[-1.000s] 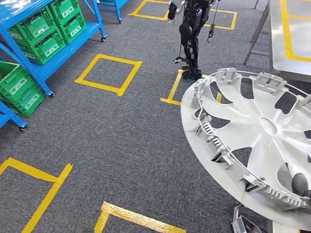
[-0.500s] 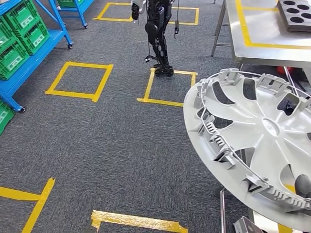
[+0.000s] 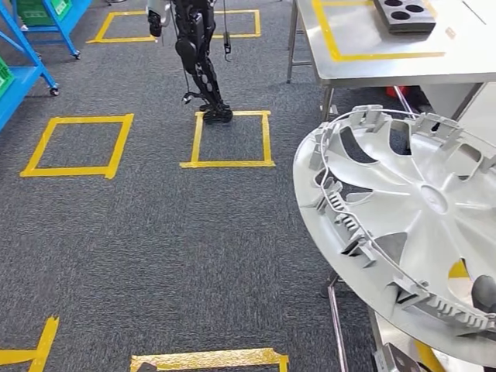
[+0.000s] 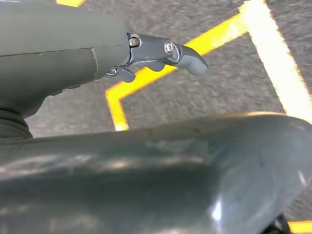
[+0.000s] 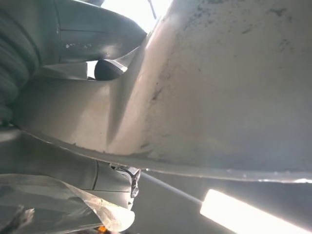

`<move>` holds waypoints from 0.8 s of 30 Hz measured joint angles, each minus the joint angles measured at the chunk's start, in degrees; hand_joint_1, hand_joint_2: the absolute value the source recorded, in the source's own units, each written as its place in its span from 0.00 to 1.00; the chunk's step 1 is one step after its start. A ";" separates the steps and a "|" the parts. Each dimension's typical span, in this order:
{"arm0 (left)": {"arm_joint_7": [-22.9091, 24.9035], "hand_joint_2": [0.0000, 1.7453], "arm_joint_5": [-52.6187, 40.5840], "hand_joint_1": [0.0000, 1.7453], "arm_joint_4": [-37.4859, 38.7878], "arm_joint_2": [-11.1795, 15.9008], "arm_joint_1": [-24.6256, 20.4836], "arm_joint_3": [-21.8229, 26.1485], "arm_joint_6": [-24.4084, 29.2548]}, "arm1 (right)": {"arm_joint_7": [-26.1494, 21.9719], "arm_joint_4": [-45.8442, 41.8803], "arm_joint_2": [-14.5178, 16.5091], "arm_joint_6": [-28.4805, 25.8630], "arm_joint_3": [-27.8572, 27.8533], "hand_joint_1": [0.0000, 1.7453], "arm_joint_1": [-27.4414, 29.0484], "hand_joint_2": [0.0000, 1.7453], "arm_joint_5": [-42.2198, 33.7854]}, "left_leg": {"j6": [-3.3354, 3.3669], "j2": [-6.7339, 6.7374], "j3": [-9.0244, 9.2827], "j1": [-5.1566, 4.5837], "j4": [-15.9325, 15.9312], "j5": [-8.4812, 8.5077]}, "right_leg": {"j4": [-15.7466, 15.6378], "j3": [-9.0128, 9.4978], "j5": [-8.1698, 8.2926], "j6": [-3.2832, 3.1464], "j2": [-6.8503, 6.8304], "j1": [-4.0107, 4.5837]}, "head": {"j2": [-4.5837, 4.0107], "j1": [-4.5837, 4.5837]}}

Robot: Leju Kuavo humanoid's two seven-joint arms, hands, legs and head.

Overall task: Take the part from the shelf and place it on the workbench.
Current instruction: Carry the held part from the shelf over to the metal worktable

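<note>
gripping the tilted hubcap (image 3: 409,225) by its near rim, right hand (image 3: 483,293) holds it.

The right hand (image 5: 107,68) is gripping the wheel cover (image 3: 409,225), a dark fingertip (image 3: 483,292) showing through it. The left hand (image 4: 110,63) is hanging with fingers extended, holding nothing.

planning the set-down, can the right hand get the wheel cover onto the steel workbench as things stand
Probably not yet. The right hand holds the wheel cover out in front, but the steel workbench lies farther ahead across open carpet. Nothing blocks the way.
</note>
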 joint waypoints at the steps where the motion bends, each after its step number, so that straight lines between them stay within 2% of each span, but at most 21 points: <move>1: -0.01 0.00 0.02 0.00 0.00 -0.02 -0.03 -0.01 0.00 | 0.01 -0.01 0.01 0.00 -0.02 1.00 0.06 1.00 0.00 | 0.13 0.69 0.10 0.01 -0.41 0.05 | -0.10 -0.42 0.18 0.39 0.49 -0.16 | 0.00 -0.03; 2: -0.01 0.00 0.04 0.00 0.00 -0.03 -0.09 -0.01 0.00 | 0.00 -0.01 0.01 0.01 -0.02 1.00 0.17 1.00 0.01 | 0.31 1.44 0.21 0.07 -0.82 0.29 | 0.12 -0.83 0.07 0.64 -0.15 -0.12 | 0.00 0.01; 3: -0.02 0.00 0.05 0.00 0.00 -0.03 -0.14 -0.01 0.01 | -0.01 -0.01 0.01 0.01 -0.02 1.00 0.21 1.00 0.01 | 0.55 2.24 0.34 0.14 -1.25 0.56 | 1.24 -1.59 -0.68 0.81 -1.56 0.01 | 0.00 0.08; 5: -0.04 0.00 0.04 0.00 0.00 -0.02 -0.14 0.00 0.01 | -0.02 -0.02 0.01 0.02 0.01 1.00 0.16 1.00 -0.02 | 0.92 4.00 0.47 0.07 -1.71 0.87 | 6.93 -4.40 -3.89 1.00 -5.25 0.28 | 0.00 0.27; 6: -0.04 0.00 0.03 0.00 0.00 -0.01 -0.06 -0.01 0.01 | -0.03 -0.02 0.01 0.02 0.03 1.00 0.09 1.00 -0.03 | 1.02 4.88 0.41 -0.06 -1.68 0.87 | 10.83 -6.20 -5.74 1.14 -6.19 0.30 | 0.00 0.34; 7: -0.04 0.00 0.01 0.00 0.00 -0.02 0.02 -0.01 0.01 | -0.02 -0.02 0.01 0.02 0.02 1.00 0.10 1.00 -0.03 | 1.06 5.78 0.38 -0.17 -1.64 0.83 | 14.01 -7.62 -6.92 1.27 -6.53 0.29 | 0.00 0.35; 8: -0.04 0.00 -0.02 0.00 0.00 -0.03 0.05 -0.01 0.00 | -0.02 -0.01 0.01 0.02 0.00 1.00 0.16 1.00 -0.02 | 1.08 6.67 0.37 -0.24 -1.61 0.79 | 15.54 -8.19 -7.14 1.36 -6.69 0.28 | 0.00 0.34; 9: -0.04 0.00 -0.03 0.00 0.00 -0.07 0.03 -0.02 0.00 | -0.02 -0.01 0.01 0.02 -0.02 1.00 0.24 1.00 -0.01 | 1.07 7.48 0.37 -0.28 -1.57 0.73 | 14.73 -7.55 -6.29 1.39 -6.88 0.29 | 0.00 0.35; 10: -0.04 0.00 -0.04 0.00 0.00 -0.11 -0.03 -0.02 0.00 | -0.01 -0.01 0.01 0.02 -0.04 1.00 0.30 1.00 0.01 | 1.00 8.22 0.41 -0.30 -1.52 0.64 | 11.75 -5.73 -4.70 1.36 -7.33 0.30 | 0.00 0.35; 12: -0.04 0.00 -0.08 0.00 0.00 -0.16 -0.17 -0.04 0.00 | -0.02 -0.01 0.01 0.02 -0.04 1.00 0.31 1.00 0.01 | 0.64 9.45 0.51 -0.48 -1.22 0.31 | 3.68 -0.86 -2.00 1.09 -9.39 0.49 | 0.00 0.35; 13: -0.04 0.00 -0.13 0.00 0.00 -0.14 -0.22 -0.07 0.00 | -0.01 -0.02 0.01 0.02 -0.04 1.00 0.28 1.00 -0.01 | 0.37 9.92 0.50 -0.60 -1.03 0.14 | 1.04 0.77 -1.42 0.79 -10.11 0.63 | 0.00 0.29; 14: -0.04 0.00 -0.17 0.00 0.00 -0.12 -0.28 -0.10 0.00 | -0.01 -0.03 0.01 0.02 -0.04 1.00 0.29 1.00 -0.02 | 0.14 10.35 0.54 -0.73 -0.87 0.01 | -0.23 1.54 -1.33 0.48 -10.46 0.79 | 0.00 0.27; 16: -0.04 0.00 -0.25 0.00 0.00 -0.13 -0.42 -0.17 0.00 | -0.01 -0.05 0.01 0.02 -0.09 1.00 0.43 1.00 -0.02 | -0.30 11.23 0.65 -0.75 -0.76 -0.11 | -0.41 1.47 -1.21 -0.21 -9.45 0.94 | 0.00 0.19; 17: -0.04 0.00 -0.27 0.00 0.00 -0.14 -0.52 -0.20 0.00 | -0.02 -0.06 0.01 0.01 -0.13 1.00 0.52 1.00 -0.01 | -0.57 11.13 0.69 -0.65 -0.54 -0.41 | -0.52 1.42 -1.06 -0.51 -8.95 0.88 | 0.00 0.20; 18: -0.04 0.00 -0.30 0.00 0.00 -0.15 -0.60 -0.22 0.00 | -0.02 -0.07 0.02 0.01 -0.16 1.00 0.55 1.00 -0.01 | -0.88 10.29 0.39 -0.51 0.36 -1.22 | -0.64 1.39 -0.89 -0.85 -8.46 0.79 | 0.00 0.07; 20: -0.04 0.00 -0.37 0.00 0.00 -0.15 -0.67 -0.26 0.00 | -0.02 -0.09 0.03 0.01 -0.20 1.00 0.50 1.00 0.01 | -1.38 7.51 -1.87 -0.19 5.80 -4.66 | -0.81 1.29 -0.58 -1.38 -7.47 0.63 | 0.00 -0.20; 21: -0.03 0.00 -0.41 0.00 0.00 -0.18 -0.60 -0.29 0.00 | -0.01 -0.09 0.03 0.02 -0.22 1.00 0.45 1.00 0.01 | -1.51 6.45 -3.69 -0.09 9.94 -6.72 | -0.80 1.17 -0.49 -1.52 -6.87 0.66 | 0.00 -0.32; 22: -0.02 0.00 -0.45 0.00 0.00 -0.22 -0.50 -0.33 0.00 | -0.01 -0.09 0.03 0.02 -0.24 1.00 0.42 1.00 0.01 | -1.57 6.01 -5.38 -0.02 13.68 -8.19 | -0.78 1.07 -0.42 -1.60 -6.19 0.70 | 0.00 -0.34; 23: -0.01 0.00 -0.48 0.00 0.00 -0.26 -0.41 -0.38 0.00 | -0.01 -0.09 0.03 0.02 -0.26 1.00 0.42 1.00 0.01 | -1.57 5.86 -6.43 0.00 15.94 -8.64 | -0.76 1.01 -0.37 -1.64 -5.48 0.75 | 0.00 -0.35; 24: 0.00 0.00 -0.48 0.00 0.00 -0.30 -0.36 -0.46 0.01 | -0.01 -0.09 0.03 0.02 -0.27 1.00 0.43 1.00 0.01 | -1.50 5.77 -6.50 0.00 15.99 -7.85 | -0.71 0.98 -0.32 -1.62 -4.74 0.77 | 0.00 -0.35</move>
